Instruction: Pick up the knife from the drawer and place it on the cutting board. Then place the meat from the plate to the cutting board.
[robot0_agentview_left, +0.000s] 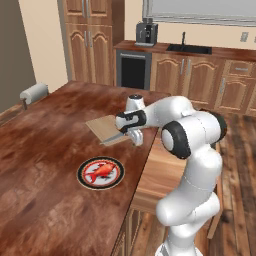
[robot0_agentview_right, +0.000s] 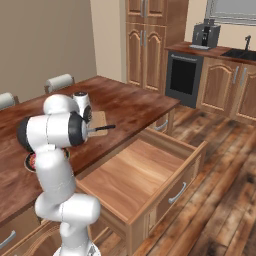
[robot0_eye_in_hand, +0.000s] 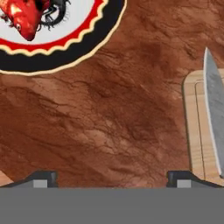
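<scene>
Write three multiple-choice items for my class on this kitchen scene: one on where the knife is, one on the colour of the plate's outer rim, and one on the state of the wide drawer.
1. Where does the knife lie?
A. in the drawer
B. on the cutting board
C. on the plate

2. What colour is the plate's outer rim?
A. blue
B. green
C. black

3. How is the wide drawer?
A. pulled open
B. pushed shut
C. taken out and set on the floor

Answers:
1 B: the knife has its blade over the cutting board, its handle over the tabletop.
2 C: the plate has a black rim around a red ring, with the meat on it.
3 A: the drawer stands out from the table, its bare floor showing.
</scene>
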